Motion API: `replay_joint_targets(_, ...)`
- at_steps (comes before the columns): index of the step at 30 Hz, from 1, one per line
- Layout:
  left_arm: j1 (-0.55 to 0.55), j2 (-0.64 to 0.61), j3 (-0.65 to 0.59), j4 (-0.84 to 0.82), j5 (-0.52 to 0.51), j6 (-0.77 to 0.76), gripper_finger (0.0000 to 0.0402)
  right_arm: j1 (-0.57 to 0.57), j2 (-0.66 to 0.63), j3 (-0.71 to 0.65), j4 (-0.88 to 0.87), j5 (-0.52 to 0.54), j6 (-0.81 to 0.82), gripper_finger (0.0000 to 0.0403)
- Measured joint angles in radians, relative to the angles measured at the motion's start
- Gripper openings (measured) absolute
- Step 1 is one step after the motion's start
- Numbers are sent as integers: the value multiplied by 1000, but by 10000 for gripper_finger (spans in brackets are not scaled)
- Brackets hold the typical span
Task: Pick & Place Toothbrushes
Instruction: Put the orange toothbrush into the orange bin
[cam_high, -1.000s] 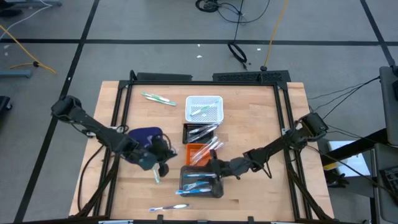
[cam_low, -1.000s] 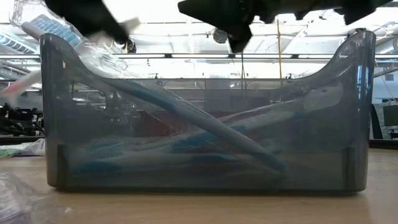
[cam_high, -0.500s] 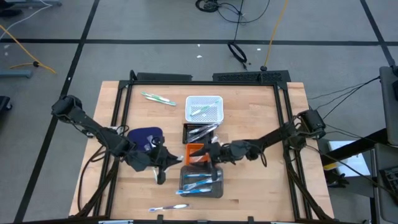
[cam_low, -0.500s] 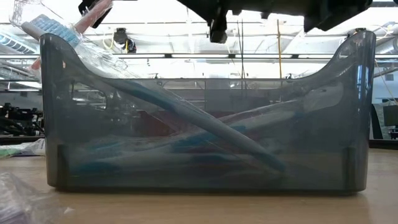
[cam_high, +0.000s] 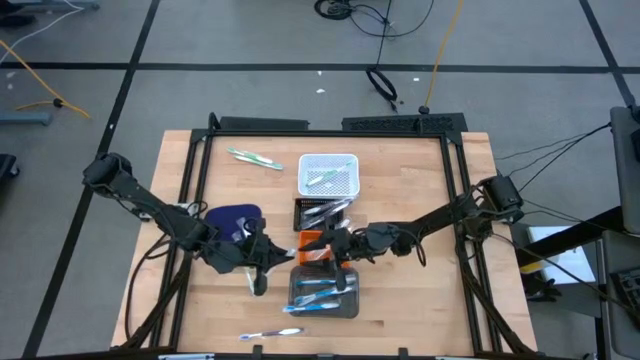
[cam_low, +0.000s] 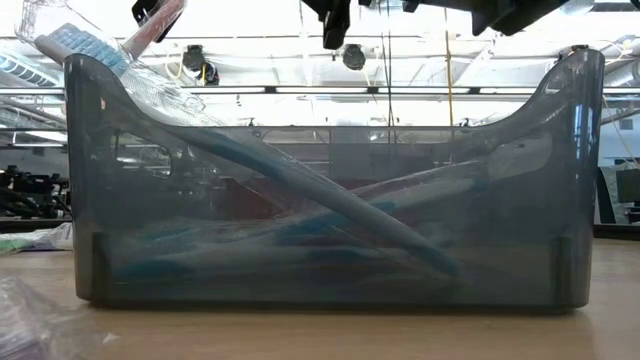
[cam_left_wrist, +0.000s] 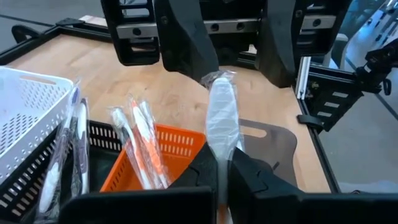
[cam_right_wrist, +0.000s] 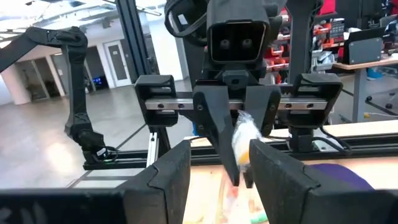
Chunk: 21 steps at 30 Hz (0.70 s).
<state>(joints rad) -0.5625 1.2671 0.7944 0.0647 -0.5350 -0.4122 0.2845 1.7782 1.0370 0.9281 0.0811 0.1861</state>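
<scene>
My left gripper (cam_high: 282, 255) is shut on a clear-wrapped toothbrush (cam_left_wrist: 221, 118) with an orange-pink accent, beside the left side of the orange tray (cam_high: 316, 246). My right gripper (cam_high: 334, 243) faces it over that tray, open. In the left wrist view its fingers (cam_left_wrist: 186, 43) stand on either side of the toothbrush's free end without touching. More wrapped toothbrushes (cam_left_wrist: 142, 140) lie in the orange tray. Blue ones (cam_low: 300, 215) lie in the grey tray (cam_high: 323, 292). Two toothbrushes lie on the far table, another (cam_high: 270, 333) at the near edge. My left gripper pinches the wrapped toothbrush between its two fingers (cam_right_wrist: 214, 124), near one end (cam_left_wrist: 222, 163). The fingers come level from the table's left and lie along it. The toothbrush sticks out past the fingertips toward my right gripper, lifted clear above the orange tray.
A black tray (cam_high: 322, 212) and a white basket (cam_high: 328, 175) with a green toothbrush stand in a row beyond the orange tray. A dark blue mat (cam_high: 235, 220) lies under my left arm. A black frame (cam_high: 200, 170) borders the table. Bare wood shows to the right (cam_high: 420, 180).
My right gripper has moved from above the grey tray toward the far edge and a little left, and now faces my left gripper over the orange tray. My left gripper, holding the toothbrush, has risen a little and turned beside the orange tray.
</scene>
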Motion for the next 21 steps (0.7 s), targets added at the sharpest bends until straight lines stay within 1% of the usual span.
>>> replay_joint_targets(5,0,0,0,0,1,2,4,-18,0,0,-28,29,1,155)
replay_joint_targets(17,0,0,0,20,1,19,9,-24,1,0,-1,23,11,155)
replay_joint_targets(21,3,0,0,21,1,34,4,-28,45,33,2,19,11,155)
